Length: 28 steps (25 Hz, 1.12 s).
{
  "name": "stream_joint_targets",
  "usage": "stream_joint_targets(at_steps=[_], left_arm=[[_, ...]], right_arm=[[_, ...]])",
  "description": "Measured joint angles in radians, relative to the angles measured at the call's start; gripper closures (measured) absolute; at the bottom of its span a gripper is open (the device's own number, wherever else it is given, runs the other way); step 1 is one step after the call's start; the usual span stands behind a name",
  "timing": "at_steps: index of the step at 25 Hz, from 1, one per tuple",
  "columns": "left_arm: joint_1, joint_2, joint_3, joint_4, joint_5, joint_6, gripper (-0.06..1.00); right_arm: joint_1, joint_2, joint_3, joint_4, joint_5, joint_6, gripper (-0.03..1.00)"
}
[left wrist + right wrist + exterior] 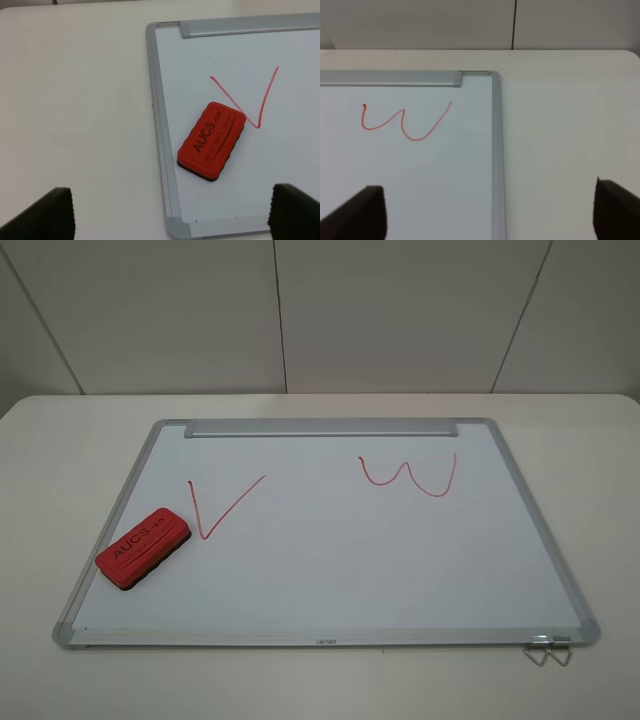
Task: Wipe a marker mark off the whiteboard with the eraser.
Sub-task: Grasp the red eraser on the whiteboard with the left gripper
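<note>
Where the frame lies nearest: a small wire clip (548,648), caught by the high view alone; the frame's print is too small to read.
Left pincer (167,212): released, empty, seen only from its wrist.
Right pincer (485,210): released, empty.
Red block eraser (145,548): flat on the large silver-framed whiteboard (330,560) by its left edge, lettered "AUCS".
Thin red V-shaped marker mark (230,510): just beside the eraser, whole.
Wavy red squiggle (437,496): farther right.
Grey tray strip (320,428): far edge.
</note>
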<state>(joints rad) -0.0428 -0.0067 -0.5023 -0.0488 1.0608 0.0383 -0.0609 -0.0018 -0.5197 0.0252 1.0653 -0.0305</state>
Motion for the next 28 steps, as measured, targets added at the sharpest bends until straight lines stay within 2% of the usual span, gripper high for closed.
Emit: stream_joint_targets(at_steps=[28], left_arm=[[0.000, 0.000, 0.000, 0.000, 0.000, 0.000, 0.17]], right_arm=[[0.000, 0.000, 0.000, 0.000, 0.000, 0.000, 0.26]])
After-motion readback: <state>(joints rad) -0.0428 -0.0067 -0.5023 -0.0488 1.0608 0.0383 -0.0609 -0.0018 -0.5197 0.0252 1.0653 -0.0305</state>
